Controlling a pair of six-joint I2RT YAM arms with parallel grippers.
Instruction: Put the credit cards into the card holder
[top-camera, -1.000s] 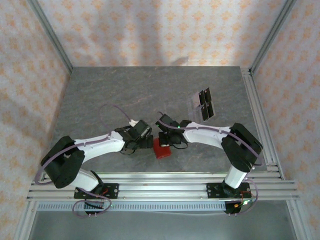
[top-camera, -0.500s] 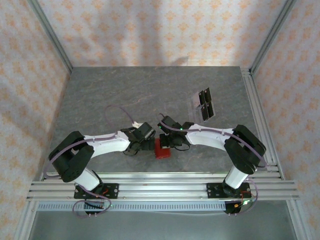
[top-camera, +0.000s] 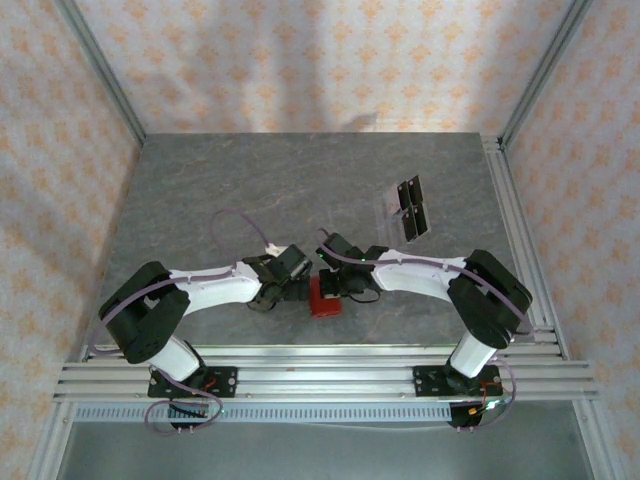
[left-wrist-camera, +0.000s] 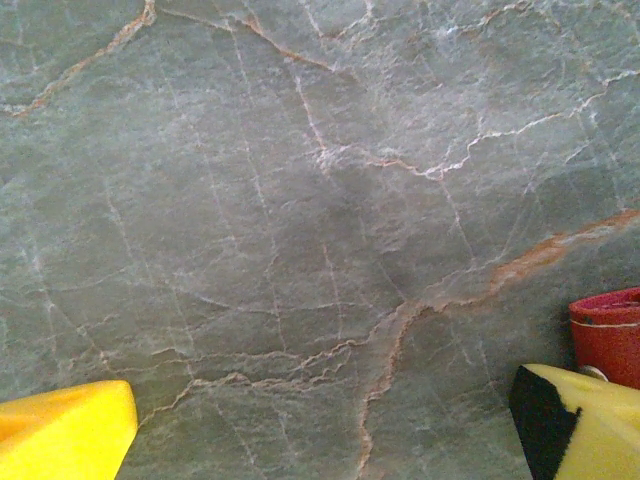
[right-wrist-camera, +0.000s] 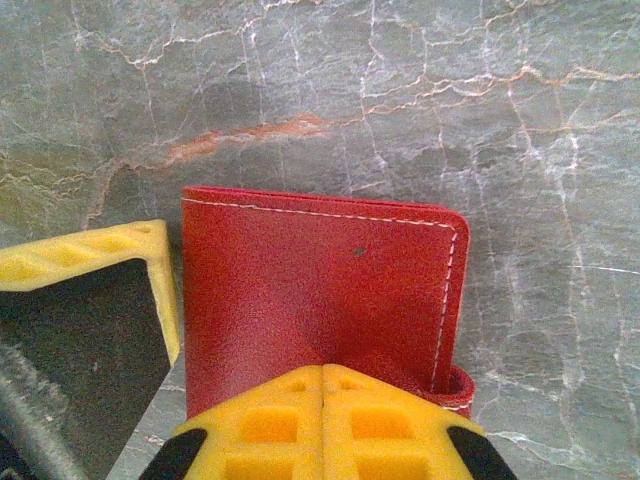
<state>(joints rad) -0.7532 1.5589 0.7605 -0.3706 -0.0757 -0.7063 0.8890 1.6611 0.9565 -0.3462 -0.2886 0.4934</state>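
Patterned wallpaper walls (top-camera: 300, 60) close in a grey-green veined table (top-camera: 250, 190), and the card holder (right-wrist-camera: 315, 290) lies closed and flat on it near the front edge, between the two wrists. The right gripper (right-wrist-camera: 322, 385) sits over the card holder's middle with its fingers pressed fully together. It seems to be pinning the red leather down beside the snap tab (right-wrist-camera: 455, 390) rather than lifting it, though I cannot tell whether any leather is caught between the pads. The left gripper (left-wrist-camera: 320, 428) hangs just to the left of the card holder with its fingers spread as wide as they go and nothing in them, probably ready to take hold of the cover while the other arm steadies it. The credit cards (top-camera: 408, 208) lie in a small cluster well beyond the card holder and to its right, untouched. Bare table lies between them and the card holder. The real obstacle looks to be the closed cover, which must open before any card goes in.
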